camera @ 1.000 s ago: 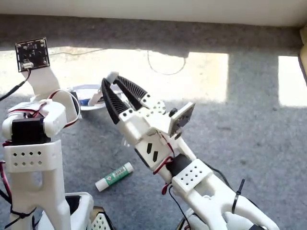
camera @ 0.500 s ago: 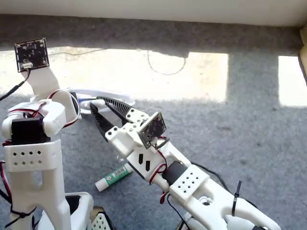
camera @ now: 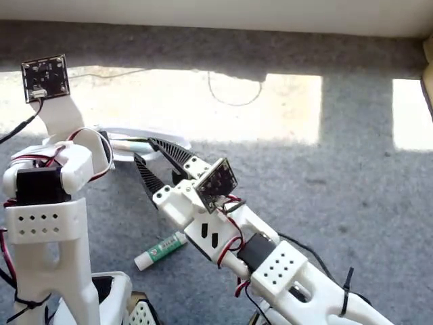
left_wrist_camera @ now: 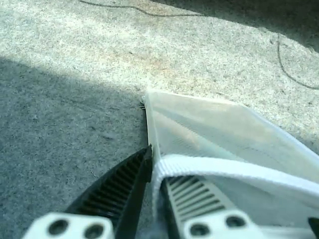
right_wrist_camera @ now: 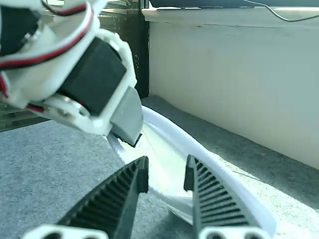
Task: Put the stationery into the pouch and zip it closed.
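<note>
Half-open and empty, the right pincer hangs just beside the pouch, tips toward its white rim. The left pincer is clamped tight on that rim near a corner. The pouch hangs above grey carpet, partly in a sun patch; in the high view the left arm hides one end. A glue stick lies apart from the pouch, one end under the right arm. A thin cable trails beyond.
</note>
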